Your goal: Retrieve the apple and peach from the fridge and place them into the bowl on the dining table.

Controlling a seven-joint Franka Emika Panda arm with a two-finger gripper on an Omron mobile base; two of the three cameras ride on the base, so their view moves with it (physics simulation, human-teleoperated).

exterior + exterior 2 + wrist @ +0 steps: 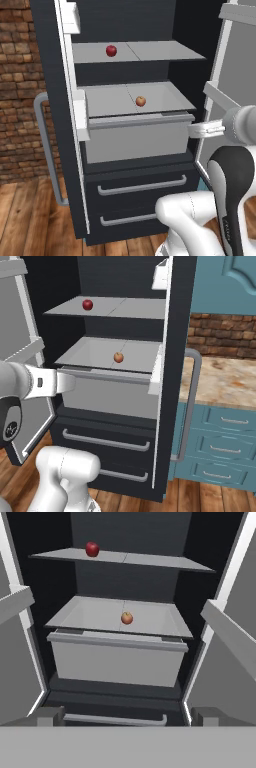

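Note:
The fridge (140,175) stands with both upper doors swung wide. On its upper grey shelf sits the dark red apple (111,50) (87,304) (92,549), left of centre. The orange-pink peach (141,101) (118,357) (127,618) rests on the shelf below, near the middle. My gripper (194,131) (71,383) (127,716) hovers outside the fridge, level with the grey drawer front, pointing inward. Its jaws are open and hold nothing; both fruits lie well ahead of it. The bowl and the dining table are out of view.
A pale grey pull-out drawer (135,137) juts forward under the peach's shelf. Door bins (227,627) flank the opening on both sides. Two handled freezer drawers (105,443) lie below. A brick wall (20,100) is left; teal cabinets with a marbled counter (222,381) are right.

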